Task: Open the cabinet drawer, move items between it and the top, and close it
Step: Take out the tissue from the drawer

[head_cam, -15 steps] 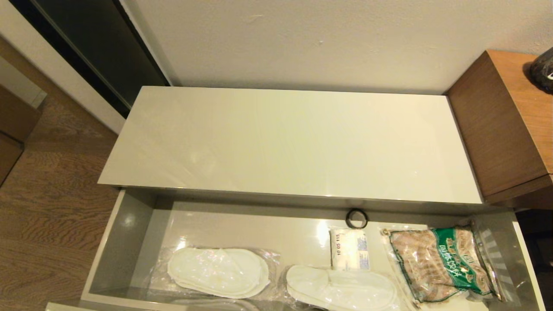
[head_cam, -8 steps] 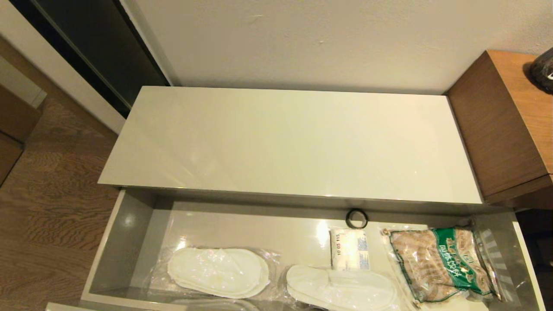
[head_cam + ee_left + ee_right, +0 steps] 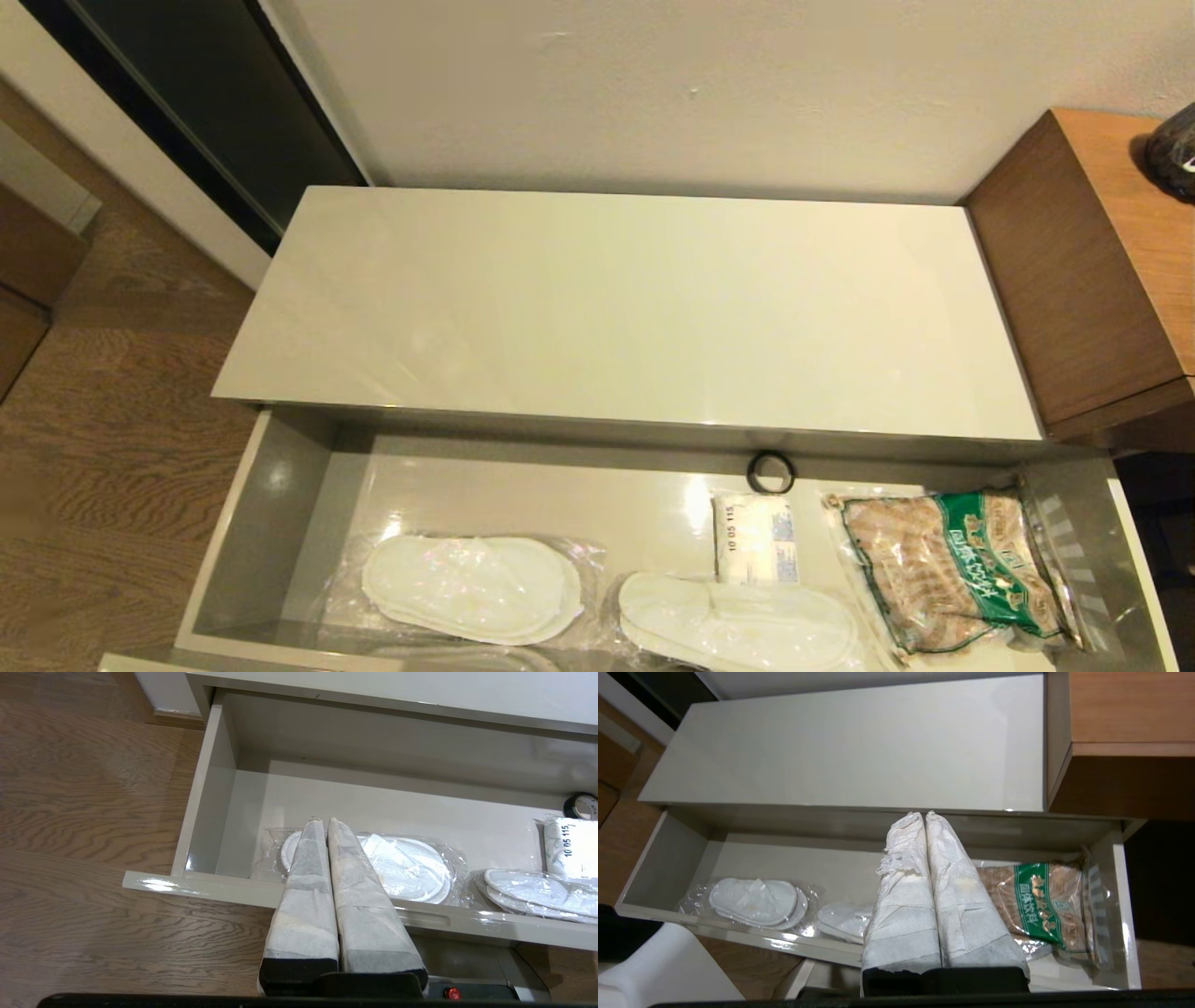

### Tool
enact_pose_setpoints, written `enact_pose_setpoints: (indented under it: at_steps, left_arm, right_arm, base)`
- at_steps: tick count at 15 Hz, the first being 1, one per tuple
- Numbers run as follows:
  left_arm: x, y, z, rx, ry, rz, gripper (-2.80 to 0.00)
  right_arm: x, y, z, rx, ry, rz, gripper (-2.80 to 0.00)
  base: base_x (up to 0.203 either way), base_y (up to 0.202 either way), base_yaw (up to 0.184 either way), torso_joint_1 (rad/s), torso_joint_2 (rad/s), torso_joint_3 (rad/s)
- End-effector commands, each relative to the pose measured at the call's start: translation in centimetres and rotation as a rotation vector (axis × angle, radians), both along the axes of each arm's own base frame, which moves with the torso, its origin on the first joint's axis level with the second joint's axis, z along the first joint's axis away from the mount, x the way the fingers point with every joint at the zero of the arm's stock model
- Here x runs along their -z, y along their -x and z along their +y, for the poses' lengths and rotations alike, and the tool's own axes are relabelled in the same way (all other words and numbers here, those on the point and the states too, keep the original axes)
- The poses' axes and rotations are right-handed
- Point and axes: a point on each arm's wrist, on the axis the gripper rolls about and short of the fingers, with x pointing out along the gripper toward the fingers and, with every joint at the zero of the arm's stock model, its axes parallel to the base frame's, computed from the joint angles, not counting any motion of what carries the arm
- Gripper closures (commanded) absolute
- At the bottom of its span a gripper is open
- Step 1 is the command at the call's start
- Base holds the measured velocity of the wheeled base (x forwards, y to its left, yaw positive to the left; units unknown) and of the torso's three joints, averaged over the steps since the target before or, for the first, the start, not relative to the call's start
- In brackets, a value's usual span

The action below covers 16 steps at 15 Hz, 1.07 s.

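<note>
The wide grey-beige cabinet drawer stands pulled out below the bare cream top. Inside lie two clear-wrapped pairs of white slippers, one at the left and one in the middle, with the white tissue pack behind the middle pair. Neither arm shows in the head view. In the left wrist view my left gripper is shut and empty, held above the drawer's front edge over the left slippers. My right gripper is shut and empty, high over the drawer's right half.
A green-labelled bag of brown snacks fills the drawer's right end. A small black ring lies at the drawer's back. A taller brown wooden unit adjoins the top on the right. Wood floor lies to the left.
</note>
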Motion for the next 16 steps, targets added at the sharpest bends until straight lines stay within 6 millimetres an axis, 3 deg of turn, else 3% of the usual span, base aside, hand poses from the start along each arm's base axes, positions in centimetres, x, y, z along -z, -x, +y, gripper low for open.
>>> enact_pose_setpoints:
  at_steps: [1, 2, 5, 6, 7, 10, 16]
  left_arm:
    - [0.0, 0.0, 0.0, -0.001, 0.001, 0.0, 0.0]
    - [0.0, 0.0, 0.0, -0.001, 0.001, 0.0, 0.0]
    - [0.0, 0.0, 0.0, -0.001, 0.001, 0.0, 0.0]
    - [0.0, 0.0, 0.0, -0.001, 0.001, 0.0, 0.0]
    - [0.0, 0.0, 0.0, -0.001, 0.001, 0.0, 0.0]
    - [0.0, 0.0, 0.0, -0.001, 0.001, 0.0, 0.0]
    - [0.0, 0.0, 0.0, -0.001, 0.0, 0.001, 0.0]
  right_arm:
    - [-0.5, 0.3, 0.0, -0.002, -0.006, -0.012, 0.0]
    - [-1.8, 0.4, 0.0, -0.004, -0.035, -0.017, 0.0]
    - [-9.6, 0.7, -0.1, 0.01, -0.278, 0.0, 0.0]
    - [-11.0, 0.3, -0.2, 0.039, -0.338, 0.044, 0.0]
    - [-11.1, 0.0, -0.2, 0.08, -0.379, 0.118, 0.0]
    - [-7.4, -1.1, -0.4, 0.27, -0.401, 0.545, 0.0]
    - [-5.3, -8.2, -0.4, 0.297, -0.333, 0.927, 0.0]
  base:
    - [0.0, 0.0, 0.0, 0.0, 0.0, 0.0]
    - [0.0, 0.0, 0.0, 0.0, 0.0, 0.0]
    - [0.0, 0.0, 0.0, 0.0, 0.0, 0.0]
    - [0.0, 0.0, 0.0, 0.0, 0.0, 0.0]
    - [0.0, 0.0, 0.0, 0.0, 0.0, 0.0]
    - [0.0, 0.0, 0.0, 0.0, 0.0, 0.0]
    - [0.0, 0.0, 0.0, 0.0, 0.0, 0.0]
